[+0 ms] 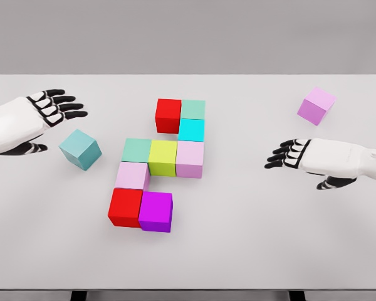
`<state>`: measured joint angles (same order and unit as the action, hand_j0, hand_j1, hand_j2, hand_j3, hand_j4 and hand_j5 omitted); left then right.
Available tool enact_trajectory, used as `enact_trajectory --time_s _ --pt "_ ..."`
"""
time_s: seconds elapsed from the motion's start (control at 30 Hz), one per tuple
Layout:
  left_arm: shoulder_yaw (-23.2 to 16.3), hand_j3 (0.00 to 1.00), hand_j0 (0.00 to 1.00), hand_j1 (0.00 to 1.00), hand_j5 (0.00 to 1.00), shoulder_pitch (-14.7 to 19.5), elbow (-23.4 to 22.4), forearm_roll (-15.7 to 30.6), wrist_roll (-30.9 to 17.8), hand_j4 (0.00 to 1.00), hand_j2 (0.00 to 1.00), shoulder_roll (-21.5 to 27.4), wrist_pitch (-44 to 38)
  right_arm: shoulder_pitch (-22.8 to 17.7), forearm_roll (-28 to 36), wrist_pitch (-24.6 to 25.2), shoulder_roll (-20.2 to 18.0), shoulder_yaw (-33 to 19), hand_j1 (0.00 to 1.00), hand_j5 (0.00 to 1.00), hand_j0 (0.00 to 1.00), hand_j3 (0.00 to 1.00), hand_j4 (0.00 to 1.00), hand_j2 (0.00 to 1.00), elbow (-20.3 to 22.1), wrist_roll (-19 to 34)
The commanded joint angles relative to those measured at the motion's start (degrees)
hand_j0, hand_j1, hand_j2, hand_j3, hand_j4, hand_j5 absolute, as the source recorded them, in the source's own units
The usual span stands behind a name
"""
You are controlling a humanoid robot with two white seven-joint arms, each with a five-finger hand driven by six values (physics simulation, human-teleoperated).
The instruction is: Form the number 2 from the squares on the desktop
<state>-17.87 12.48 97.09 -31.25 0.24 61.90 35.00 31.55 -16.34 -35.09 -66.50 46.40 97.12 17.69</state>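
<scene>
Coloured cubes form a partial figure mid-table: a red cube [168,115] and a mint cube [193,109] on top, a cyan cube [191,130] below, then a row of mint [136,150], yellow-green [163,157] and pale pink [190,158]. Under that sit a pale pink cube [132,175], a red cube [125,207] and a purple cube [155,211]. A loose teal cube [80,149] lies just right of my left hand [56,108], which is open. A loose lilac cube [316,105] lies at the far right, beyond my right hand [287,154], open and empty.
The white table [238,251] spans the view, its front edge near the bottom of the picture and its far edge against a grey wall.
</scene>
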Motion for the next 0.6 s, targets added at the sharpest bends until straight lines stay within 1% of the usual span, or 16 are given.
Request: enact_trajectory --time_s 0.0,0.07,0.17,0.2,0.23,0.27,0.3,0.33,0.37,0.4,0.43,0.47,0.53,0.57 --pt "-0.1 1.00 1.00 1.00 1.00 0.0 -0.1 0.4 0.0 1.00 1.00 0.4 0.0 0.0 0.3 0.1 -0.1 0.0 1.00 1.00 1.00 1.00 1.00 1.00 0.0 0.0" --pt "-0.1 1.00 1.00 1.00 1.00 0.1 -0.4 0.7 0.0 1.00 1.00 0.9 0.0 0.0 0.5 0.1 0.0 -0.1 1.00 1.00 1.00 1.00 1.00 1.00 0.0 -0.4" --pt "-0.2 1.00 1.00 1.00 1.00 0.1 -0.4 1.0 0.0 1.00 1.00 1.0 0.0 0.3 2.5 0.1 0.2 -0.3 1.00 1.00 1.00 1.00 1.00 1.00 0.0 -2.9" --pt "-0.2 1.00 1.00 1.00 1.00 0.1 -0.3 1.1 0.0 1.00 1.00 1.0 0.0 0.6 2.8 0.1 0.7 -0.3 1.00 1.00 1.00 1.00 1.00 1.00 0.0 -2.9" --pt "-0.2 1.00 1.00 1.00 1.00 0.2 -0.3 1.1 0.0 1.00 1.00 0.9 0.0 3.5 2.6 0.1 1.4 -0.5 1.00 1.00 1.00 1.00 1.00 1.00 -0.4 -2.8" --pt "-0.2 1.00 1.00 1.00 1.00 0.2 -0.4 1.1 0.0 1.00 1.00 0.9 0.0 5.4 2.3 0.1 2.3 -0.3 1.00 1.00 1.00 1.00 1.00 1.00 -1.3 -2.5" --pt "-1.1 1.00 1.00 1.00 1.00 0.3 -0.4 1.1 0.0 1.00 1.00 0.9 0.0 9.3 0.1 0.1 4.6 0.2 1.00 1.00 1.00 1.00 1.00 1.00 -6.0 -1.5" --pt "-1.5 1.00 1.00 1.00 1.00 0.6 -0.4 1.1 0.0 1.00 1.00 0.9 0.0 10.9 -0.7 0.1 6.2 0.2 1.00 1.00 1.00 1.00 1.00 1.00 -9.2 -0.7" --pt "-2.3 1.00 1.00 1.00 1.00 0.8 -0.6 0.9 -0.1 1.00 1.00 1.0 0.0 12.3 -0.9 0.1 8.1 0.0 1.00 1.00 1.00 1.00 1.00 1.00 -14.3 1.5" --pt "-3.0 1.00 1.00 1.00 1.00 0.8 -0.8 0.9 -0.1 1.00 1.00 0.8 0.0 14.0 -1.0 0.1 10.7 -0.4 1.00 1.00 1.00 1.00 1.00 1.00 -18.6 5.6" --pt "-3.5 1.00 1.00 1.00 1.00 0.9 -0.8 0.9 -0.1 1.00 1.00 0.9 0.0 15.0 -1.0 0.1 11.9 -0.5 1.00 1.00 1.00 1.00 1.00 1.00 -20.8 7.6" --pt "-3.7 1.00 1.00 1.00 1.00 1.1 -0.8 1.9 -0.1 1.00 1.00 1.0 0.0 17.7 -1.2 0.1 14.5 -0.4 1.00 1.00 1.00 1.00 1.00 1.00 -26.0 11.9" --pt "-3.9 1.00 1.00 1.00 1.00 1.8 -1.0 3.1 -0.1 1.00 1.00 1.1 0.0 20.5 -2.0 0.1 18.0 -0.3 1.00 1.00 1.00 1.00 1.00 1.00 -32.8 15.0" --pt "-3.9 1.00 1.00 1.00 1.00 1.9 -1.3 3.6 -0.1 1.00 1.00 1.0 0.0 21.4 -3.8 0.1 19.3 -0.3 1.00 1.00 1.00 1.00 1.00 1.00 -35.5 15.1"
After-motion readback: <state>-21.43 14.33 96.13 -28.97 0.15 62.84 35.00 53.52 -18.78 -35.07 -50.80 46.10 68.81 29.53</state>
